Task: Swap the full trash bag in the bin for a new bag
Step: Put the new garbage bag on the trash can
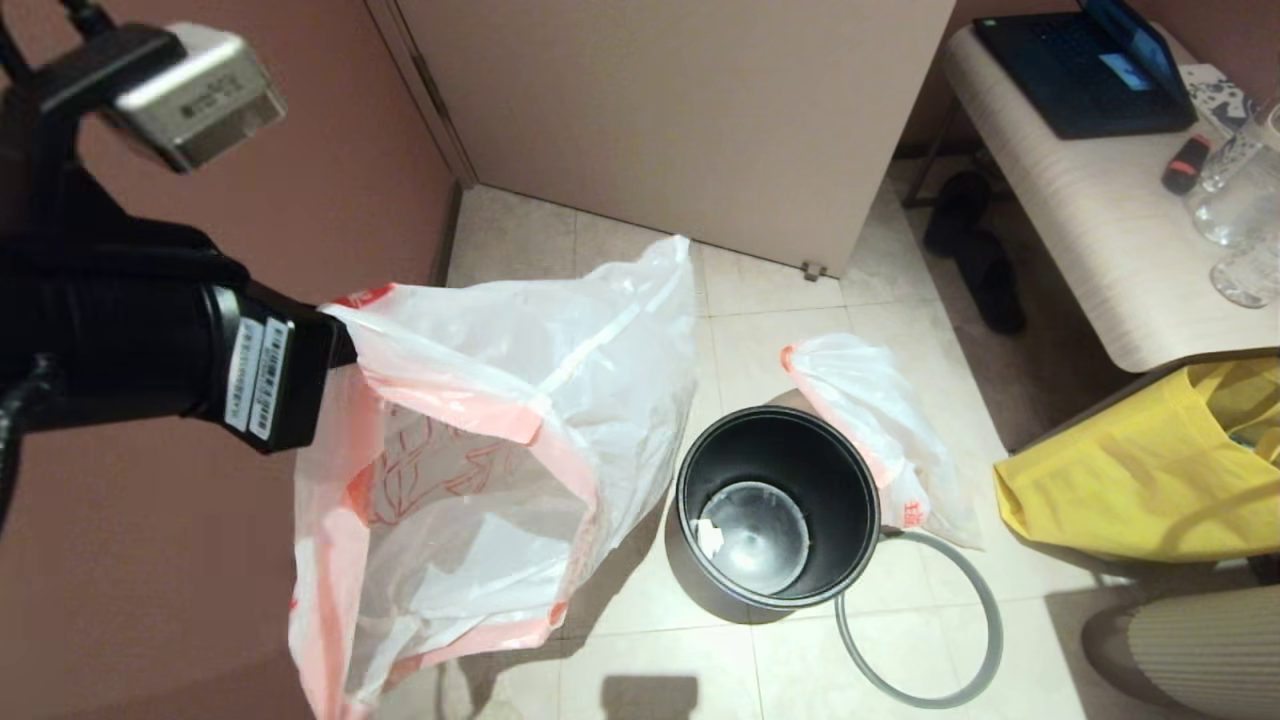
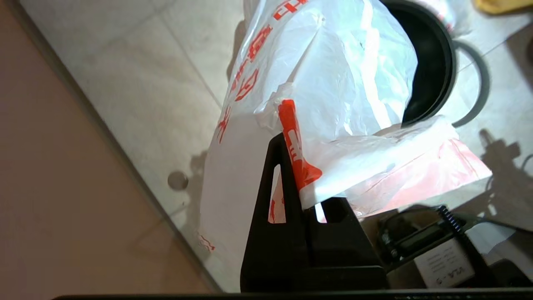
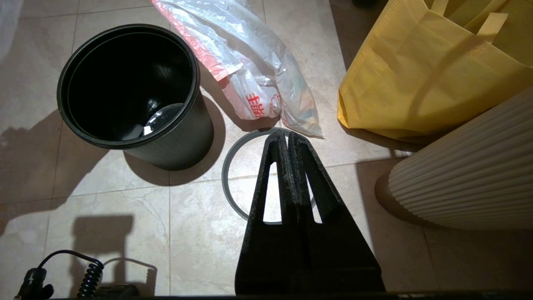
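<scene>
My left gripper (image 2: 292, 155) is shut on the red-pink rim band of the new bag (image 1: 480, 440), a translucent white bag with a red line drawing. The bag hangs open above the floor, left of the bin (image 1: 850, 480). The black bin (image 3: 179, 137) stands upright and unlined, with a clear round piece (image 1: 755, 525) at its bottom. Behind and right of the bin, the full trash bag (image 1: 880, 420) lies on the tiles. The grey hoop (image 1: 960, 650) lies flat on the floor by the bin. My right gripper (image 3: 287, 135) hovers shut and empty over the hoop (image 3: 229, 166).
A yellow cloth tote (image 1: 1140, 470) sits at the right beside a ribbed white object (image 3: 470, 166). A bench (image 1: 1100, 230) carries a laptop and glasses. Dark slippers (image 1: 985, 250) lie under it. A pink wall (image 1: 330, 150) runs along the left.
</scene>
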Controlling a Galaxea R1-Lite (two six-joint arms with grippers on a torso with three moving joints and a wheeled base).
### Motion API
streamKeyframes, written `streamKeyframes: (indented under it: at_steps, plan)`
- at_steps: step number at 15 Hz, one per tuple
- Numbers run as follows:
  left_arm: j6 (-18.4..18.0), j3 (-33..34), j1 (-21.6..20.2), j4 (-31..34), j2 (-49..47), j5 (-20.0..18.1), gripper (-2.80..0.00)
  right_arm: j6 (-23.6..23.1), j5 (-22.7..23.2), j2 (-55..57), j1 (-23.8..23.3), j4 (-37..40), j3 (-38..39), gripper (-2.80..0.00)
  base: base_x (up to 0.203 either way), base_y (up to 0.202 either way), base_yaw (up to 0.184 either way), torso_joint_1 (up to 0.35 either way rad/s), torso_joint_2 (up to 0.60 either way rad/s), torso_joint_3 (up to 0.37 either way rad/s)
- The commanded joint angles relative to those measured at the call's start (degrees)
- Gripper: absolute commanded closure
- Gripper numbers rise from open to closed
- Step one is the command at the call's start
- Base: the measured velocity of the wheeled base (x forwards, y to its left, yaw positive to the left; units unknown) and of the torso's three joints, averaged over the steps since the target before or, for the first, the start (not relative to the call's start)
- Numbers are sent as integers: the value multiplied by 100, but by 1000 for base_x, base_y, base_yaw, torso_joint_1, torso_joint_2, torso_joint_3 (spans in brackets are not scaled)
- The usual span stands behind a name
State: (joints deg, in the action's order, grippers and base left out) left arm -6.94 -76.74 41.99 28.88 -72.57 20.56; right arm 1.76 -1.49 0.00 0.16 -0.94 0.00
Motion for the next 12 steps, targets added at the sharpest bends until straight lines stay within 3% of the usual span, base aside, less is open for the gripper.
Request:
streamKeyframes:
  at_steps: [1, 9, 12]
  plan:
    - [-21, -400, 368, 26, -172, 158, 0, 0, -1, 8, 2, -3, 0, 0, 0, 0, 0, 0, 0, 0]
    - [43, -2635, 1164, 991, -1452, 341, 0, 0, -1, 7, 2, -3, 0, 0, 0, 0, 0, 0, 0, 0]
    - [376, -3573, 1510, 1505, -1886, 336, 0, 16, -9, 9, 2, 49, 0, 0, 0, 0, 0, 0, 0, 0]
